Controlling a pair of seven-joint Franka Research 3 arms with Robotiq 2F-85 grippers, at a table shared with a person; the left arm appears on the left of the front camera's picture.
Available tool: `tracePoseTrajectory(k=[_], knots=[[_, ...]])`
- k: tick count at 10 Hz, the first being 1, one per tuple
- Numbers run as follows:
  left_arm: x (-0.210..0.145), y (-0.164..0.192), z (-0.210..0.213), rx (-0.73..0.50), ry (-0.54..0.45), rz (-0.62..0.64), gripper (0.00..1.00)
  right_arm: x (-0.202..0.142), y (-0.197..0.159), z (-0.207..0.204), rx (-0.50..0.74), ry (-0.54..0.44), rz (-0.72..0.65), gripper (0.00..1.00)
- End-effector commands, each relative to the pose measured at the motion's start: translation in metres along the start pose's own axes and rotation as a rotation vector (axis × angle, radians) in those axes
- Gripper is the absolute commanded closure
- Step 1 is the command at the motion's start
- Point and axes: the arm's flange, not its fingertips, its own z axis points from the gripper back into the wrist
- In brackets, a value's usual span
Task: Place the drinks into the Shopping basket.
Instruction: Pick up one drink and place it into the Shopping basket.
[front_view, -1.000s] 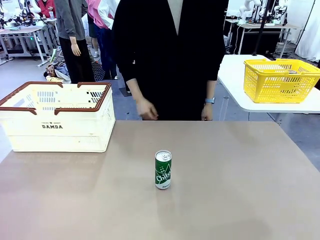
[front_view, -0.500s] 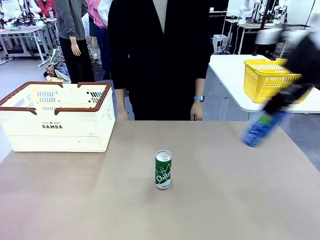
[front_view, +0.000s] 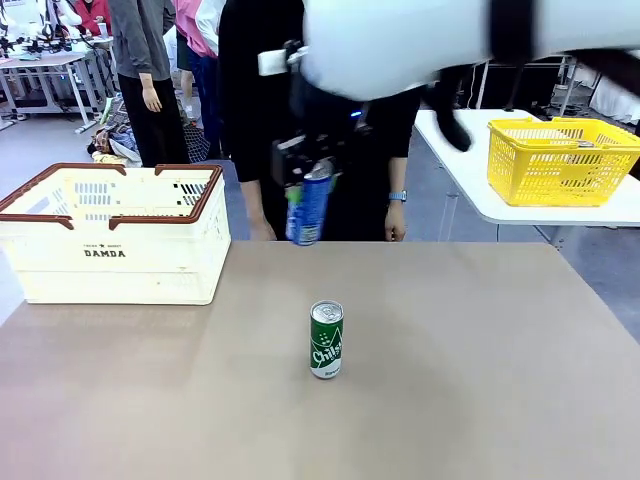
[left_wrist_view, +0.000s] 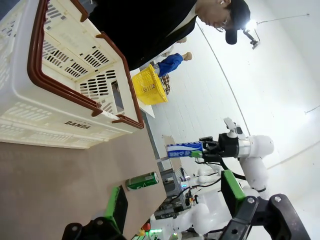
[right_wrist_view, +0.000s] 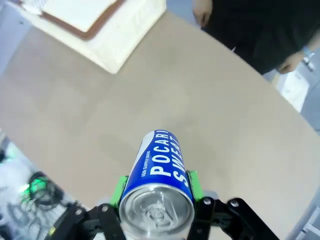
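carrying a blue pocari sweat can (front_view: 308, 212), the right gripper (front_view: 312, 172) has swept from the table's right side to mid-air over the far middle of the table (front_view: 480, 350), in front of the person (front_view: 330, 120); half a second ago it was a blur near the yellow mesh basket (front_view: 560, 165), and a second ago no arm was in the front view. its jaws pinch the can near the silver top, a green pad on each side, with the can hanging slightly tilted

person's hands have dropped to the sides, off the table

judgement: transport leg under way and heading left; the can is not over the shopping basket (front_view: 150, 270) and needs lowering to the table before release

left gripper (left_wrist_view: 175, 197): jaws spread wide, nothing between them, well above the table on the near side

containers:
- shopping basket, far left of the table: no can visible inside, floor partly hidden by its walls
- yellow mesh basket, on a separate white table to the right: contents too small to tell

green can (front_view: 326, 340) stands upright at the table's middle, untouched, well apart from both grippers; judged the next drink to fetch
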Motion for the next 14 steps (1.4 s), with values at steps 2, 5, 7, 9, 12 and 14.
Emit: tracePoseTrajectory(k=[2, 5, 7, 9, 12, 14], knots=[[-0.002, -0.001, 0.001, -0.005, 0.011, -0.016, 0.0, 0.016, 0.016, -0.039, 0.045, -0.008, -0.065, 1.0], [-0.002, -0.001, 0.001, -0.005, 0.011, -0.016, 0.0, 0.014, 0.019, -0.05, 0.041, 0.024, -0.032, 1.0], [-0.002, -0.001, 0.001, -0.005, 0.011, -0.016, 0.0, 0.025, 0.005, -0.063, 0.041, 0.092, -0.046, 1.0], [-0.002, -0.001, 0.001, -0.005, 0.011, -0.016, 0.0, 0.054, -0.005, -0.108, 0.066, 0.184, -0.065, 1.0], [-0.002, -0.001, 0.001, -0.005, 0.011, -0.016, 0.0, 0.06, -0.017, -0.17, 0.09, 0.298, -0.096, 1.0], [-0.002, -0.001, 0.001, -0.005, 0.011, -0.016, 0.0, 0.06, -0.009, -0.2, 0.104, 0.316, -0.082, 1.0]])
